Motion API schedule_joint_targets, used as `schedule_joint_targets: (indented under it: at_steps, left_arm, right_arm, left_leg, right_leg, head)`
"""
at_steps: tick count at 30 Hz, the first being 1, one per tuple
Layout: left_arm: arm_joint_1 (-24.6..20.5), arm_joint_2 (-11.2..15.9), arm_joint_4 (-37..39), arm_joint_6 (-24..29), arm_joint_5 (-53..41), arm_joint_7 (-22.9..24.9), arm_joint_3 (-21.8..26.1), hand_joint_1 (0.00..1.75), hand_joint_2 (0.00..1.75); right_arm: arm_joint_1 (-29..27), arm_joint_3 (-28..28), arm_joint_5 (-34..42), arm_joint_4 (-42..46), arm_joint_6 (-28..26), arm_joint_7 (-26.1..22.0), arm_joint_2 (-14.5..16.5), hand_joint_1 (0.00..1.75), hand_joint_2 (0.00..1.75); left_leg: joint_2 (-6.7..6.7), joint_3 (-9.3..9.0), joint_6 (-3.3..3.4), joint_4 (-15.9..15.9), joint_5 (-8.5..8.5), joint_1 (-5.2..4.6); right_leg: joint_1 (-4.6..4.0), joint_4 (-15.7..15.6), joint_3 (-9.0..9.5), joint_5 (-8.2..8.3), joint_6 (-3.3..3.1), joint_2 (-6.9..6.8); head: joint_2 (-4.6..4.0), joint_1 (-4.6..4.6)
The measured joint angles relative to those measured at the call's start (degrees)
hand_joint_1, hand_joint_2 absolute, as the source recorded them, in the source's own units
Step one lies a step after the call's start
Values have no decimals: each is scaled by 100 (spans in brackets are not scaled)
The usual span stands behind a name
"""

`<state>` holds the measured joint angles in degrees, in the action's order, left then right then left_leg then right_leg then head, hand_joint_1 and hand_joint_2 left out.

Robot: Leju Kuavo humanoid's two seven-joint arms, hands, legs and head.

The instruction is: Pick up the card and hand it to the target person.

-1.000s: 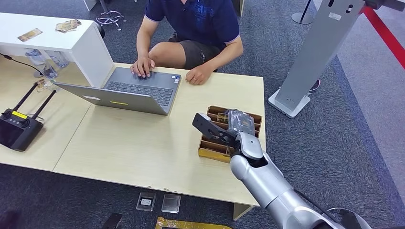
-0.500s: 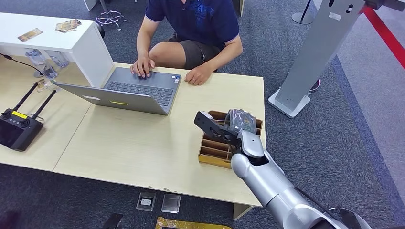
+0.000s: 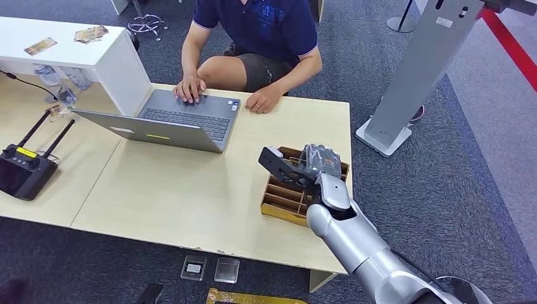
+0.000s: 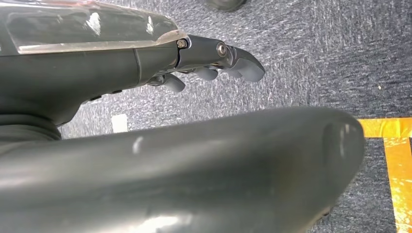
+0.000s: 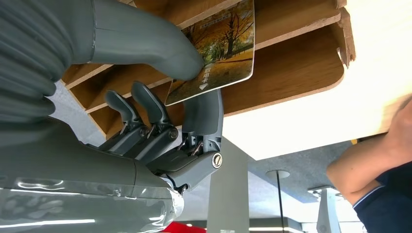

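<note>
The card (image 5: 218, 53) is showing an autumn picture of orange and yellow trees. The right hand (image 5: 160, 107) is showing dark grey fingers against the brown wooden box (image 3: 285, 196), which is sitting on a pale wood table (image 3: 190, 190). The person (image 3: 259, 38) is wearing a navy shirt, facing a grey laptop (image 3: 171, 120). The carpet (image 4: 316, 58) is showing speckled blue-grey, crossed by yellow tape (image 4: 396, 170).

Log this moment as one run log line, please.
phase: grasping | right hand: pinches card at wooden slotted box | left hand: holds nothing, over carpet | person: seated at laptop | handover: not yet done

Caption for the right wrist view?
Right robot hand pinches an autumn-scene card over the wooden divider box.
</note>
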<state>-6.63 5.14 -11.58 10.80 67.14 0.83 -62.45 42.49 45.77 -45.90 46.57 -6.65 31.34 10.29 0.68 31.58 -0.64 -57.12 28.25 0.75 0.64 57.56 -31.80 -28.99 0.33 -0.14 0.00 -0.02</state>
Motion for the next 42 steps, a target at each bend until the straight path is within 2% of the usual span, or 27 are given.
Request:
schedule_joint_targets:
  at_steps: [10,22,28,34,42]
  left_arm:
    - [17,0,0,15,54,-78,-7,0,0]
    - [93,2,0,17,157,-172,-4,0,0]
    - [95,3,0,16,153,-197,-4,0,0]
    - [51,4,0,-5,50,-150,-5,0,0]
    - [-69,4,0,-18,-28,-85,-7,0,0]
  right_arm:
    - [-19,-19,-10,180,-117,16,-36,159,175]
    - [84,-130,19,2264,5,321,-506,159,175]
    - [234,-198,131,2710,-58,277,-684,159,175]
    - [527,-180,114,2203,-276,-164,-687,159,175]
    - [930,-137,41,584,-822,-858,-334,159,175]
  left_leg:
    - [0,0,0,-1,0,0]
    - [-1,3,0,-1,0,0]
    - [-1,3,0,-1,0,0]
    - [2,9,0,-1,0,0]
    - [4,11,0,-1,0,0]
  right_leg:
    - [0,0,0,0,0,0]
    - [0,0,-6,1,0,5]
    - [0,0,-5,1,0,5]
    - [0,0,-5,1,0,1]
    - [0,2,-6,1,0,-1]
  head:
    - [0,2]
    - [0,-4]
    - [0,2]
    - [0,-3]
    - [0,-3]
